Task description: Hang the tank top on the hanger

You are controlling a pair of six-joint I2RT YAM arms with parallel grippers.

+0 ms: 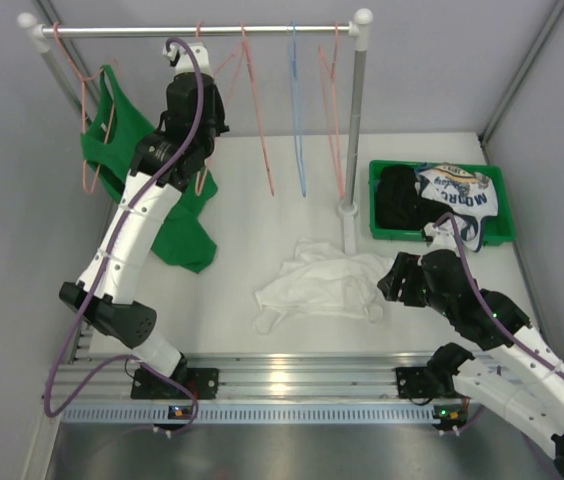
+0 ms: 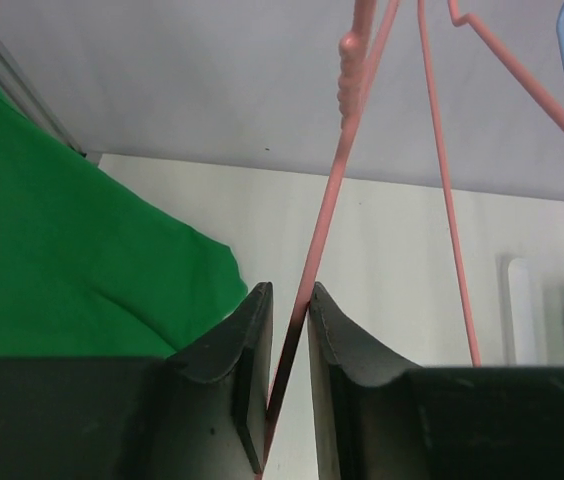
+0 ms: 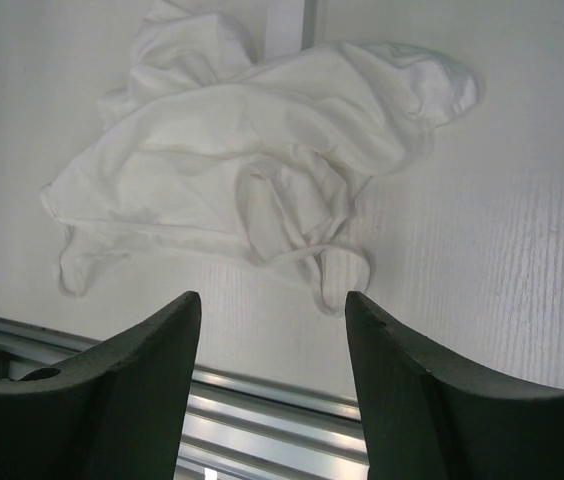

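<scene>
Left tool [image 2: 289, 380] nearly closed, pinching the pink hanger [image 2: 307, 270] wire; right tool [image 3: 274, 330] spread wide over the crumpled tank top [image 3: 252, 165], open worktop [image 3: 502, 260] around.

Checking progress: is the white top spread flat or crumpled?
Crumpled: the white top lies bunched in folds on the table, straps tangled.

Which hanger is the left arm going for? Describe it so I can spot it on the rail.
Find the clothes rail at the back of the table. Just right of the green top, the left gripper is closing around one wire of a pink hanger. The blue hanger hangs further right.
</scene>
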